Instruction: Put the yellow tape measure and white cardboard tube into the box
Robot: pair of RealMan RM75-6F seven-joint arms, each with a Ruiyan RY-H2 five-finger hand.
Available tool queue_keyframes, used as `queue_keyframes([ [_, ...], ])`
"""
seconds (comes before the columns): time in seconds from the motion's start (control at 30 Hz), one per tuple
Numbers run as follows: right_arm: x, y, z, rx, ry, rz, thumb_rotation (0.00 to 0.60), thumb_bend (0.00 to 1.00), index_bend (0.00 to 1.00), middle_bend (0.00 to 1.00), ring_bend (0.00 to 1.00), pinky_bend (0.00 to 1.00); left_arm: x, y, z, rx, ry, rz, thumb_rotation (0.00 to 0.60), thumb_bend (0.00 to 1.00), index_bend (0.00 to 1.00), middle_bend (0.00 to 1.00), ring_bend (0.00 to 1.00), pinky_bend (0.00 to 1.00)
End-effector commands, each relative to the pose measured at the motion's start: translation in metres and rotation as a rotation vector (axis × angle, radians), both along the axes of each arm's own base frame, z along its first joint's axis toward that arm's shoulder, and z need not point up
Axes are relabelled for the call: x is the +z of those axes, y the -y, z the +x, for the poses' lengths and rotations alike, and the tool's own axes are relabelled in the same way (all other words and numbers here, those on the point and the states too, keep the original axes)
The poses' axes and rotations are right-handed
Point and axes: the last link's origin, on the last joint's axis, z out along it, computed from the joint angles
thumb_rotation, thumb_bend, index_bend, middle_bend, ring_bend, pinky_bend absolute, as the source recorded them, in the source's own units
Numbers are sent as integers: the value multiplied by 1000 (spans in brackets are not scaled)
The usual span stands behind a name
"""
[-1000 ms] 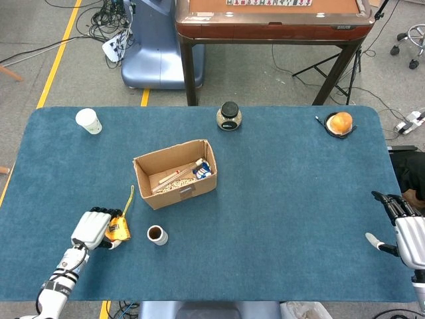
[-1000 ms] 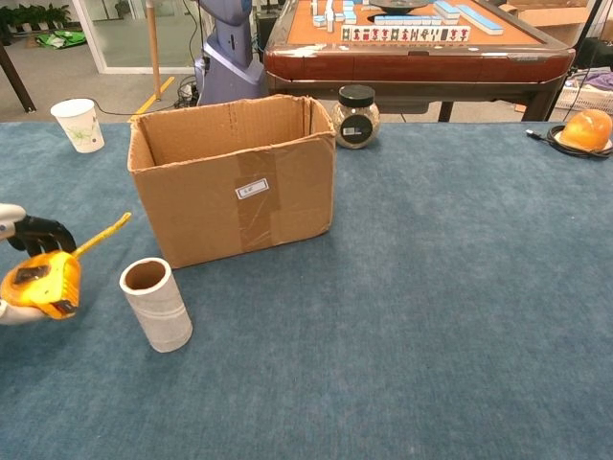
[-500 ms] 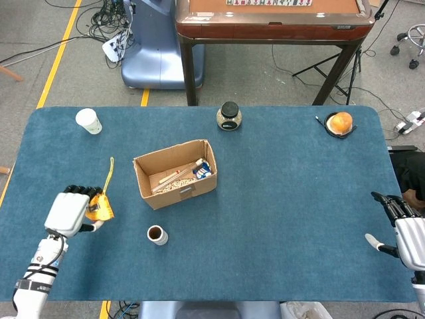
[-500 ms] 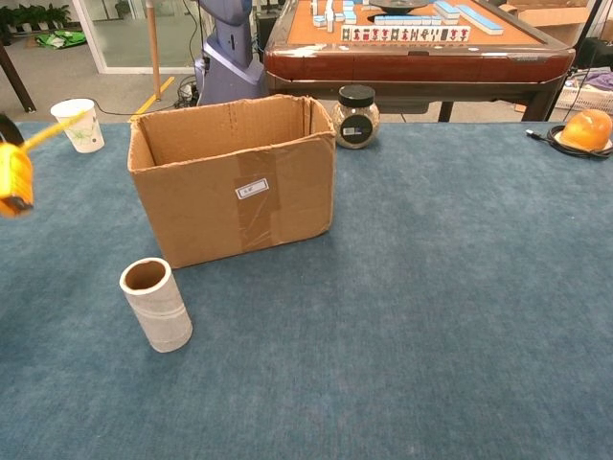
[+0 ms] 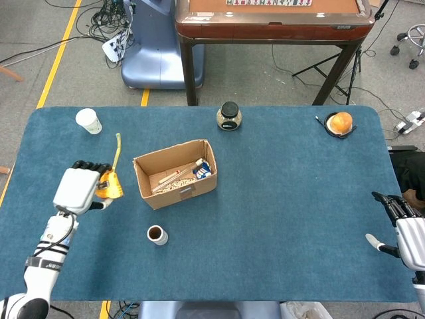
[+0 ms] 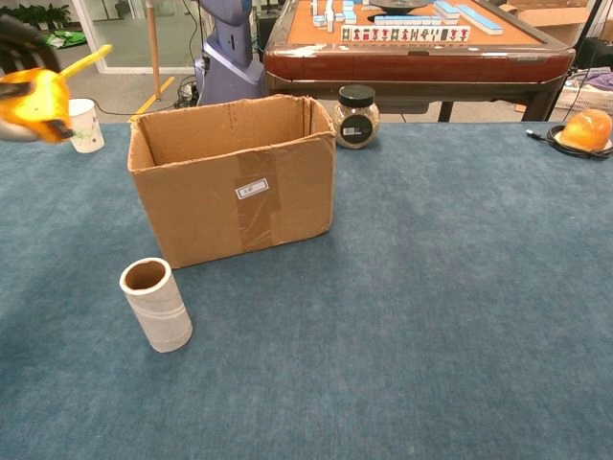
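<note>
The left hand (image 5: 78, 189) grasps the yellow tape measure (image 5: 109, 186) aloft beside the open brown cardboard box (image 5: 175, 174); next, carry it over the opening and release.

The left hand (image 5: 81, 188) has a pale grey back and black fingers, on a white wrist with black bands; the right hand (image 5: 406, 229) shows the same grey and black

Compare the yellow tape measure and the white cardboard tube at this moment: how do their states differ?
The yellow tape measure is held by the left hand, left of the box; the white cardboard tube stands upright on the table, untouched. The tape's blade sticks out; the tube is intact. Neither is in the box.
</note>
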Motion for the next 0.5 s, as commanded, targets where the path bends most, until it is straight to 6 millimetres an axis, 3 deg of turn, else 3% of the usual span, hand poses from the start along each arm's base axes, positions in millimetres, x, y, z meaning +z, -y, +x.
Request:
queue_keyframes([
  [0.03,1,0,0,0,0,0,600,113,179,271,191,433,-10,-12,22,-36,-7,-19,600,193,609,643,296,227],
  [0.23,3,-1,0,3,6,-1,600,113,179,270,191,433,-25,-28,44,-53,-16,-38,600,193,599,642,296,227],
  [0.5,3,-1,-1,3,6,1,600,113,179,271,191,433,-42,-39,58,-56,-36,-66,600,194,551,623,296,227],
])
